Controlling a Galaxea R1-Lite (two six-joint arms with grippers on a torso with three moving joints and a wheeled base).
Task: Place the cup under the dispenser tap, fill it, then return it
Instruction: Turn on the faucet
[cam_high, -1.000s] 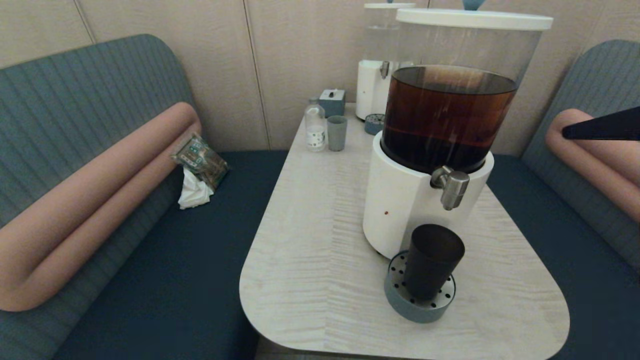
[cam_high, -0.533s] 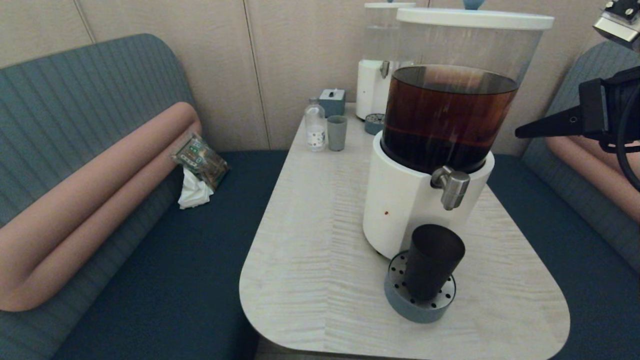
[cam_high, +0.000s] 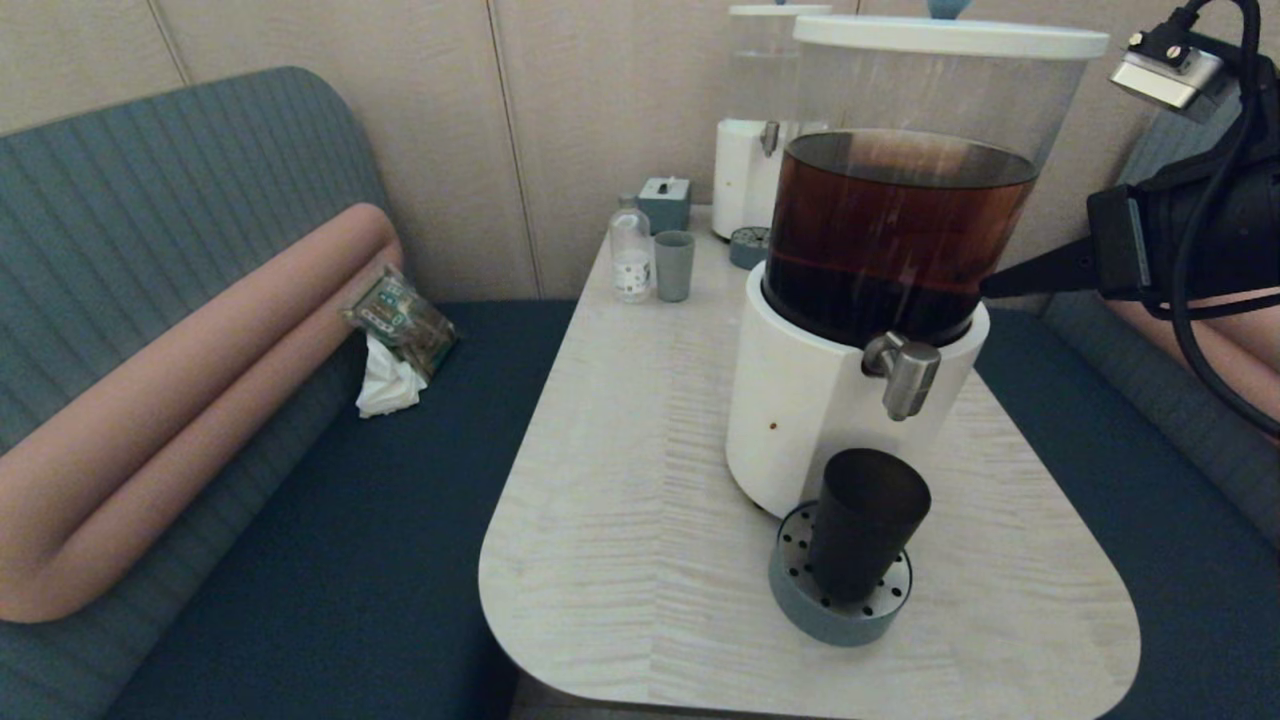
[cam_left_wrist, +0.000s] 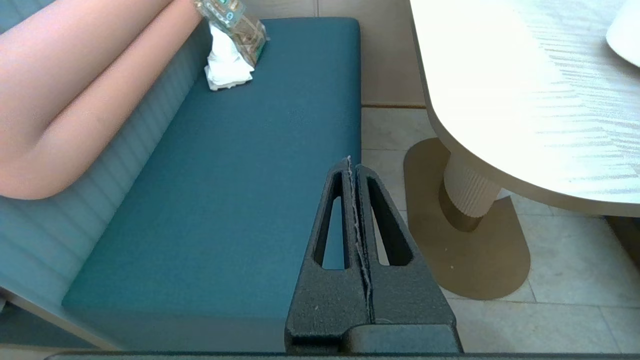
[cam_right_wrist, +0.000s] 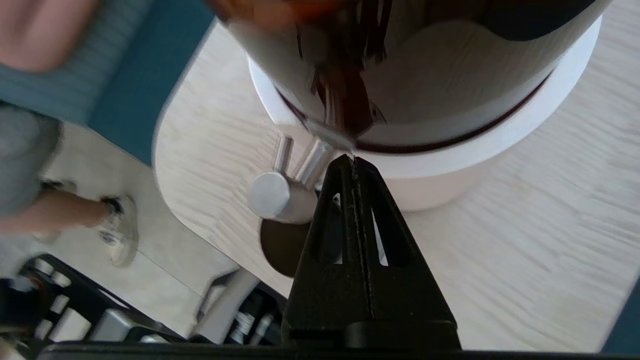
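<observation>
The cup (cam_high: 866, 533) stands upright on the round grey drip tray (cam_high: 800, 603) at the foot of the big dispenser (cam_high: 820, 420), directly below the tap (cam_high: 904, 371) and not touching it. Its mouth is open upward; whether it holds any liquid cannot be told. The dispenser's clear tank holds dark brown liquid to about two thirds, under a white lid. Tray and dispenser sit on the near right part of the pale wood-grain worktop (cam_high: 620, 520).

The right end effector (cam_high: 990, 288) reaches in from the right at the height of the tank's lower edge, tilted downward and pointing toward the dispenser, its tip just beside the tank wall and above the tap. Its two fingers are pressed together, holding nothing. In the right wrist view its tip (cam_right_wrist: 350, 161) lies against the white rim, with the tap (cam_right_wrist: 280, 192) just beside it.

The left end effector (cam_left_wrist: 352, 175) is parked low beside the worktop, over the edge of the blue bench seat (cam_left_wrist: 250, 175), fingers closed and empty.

At the far end of the worktop stand a small bottle (cam_high: 630, 252), a grey tumbler (cam_high: 674, 266), a small box (cam_high: 664, 203) and a second dispenser (cam_high: 752, 150).
</observation>
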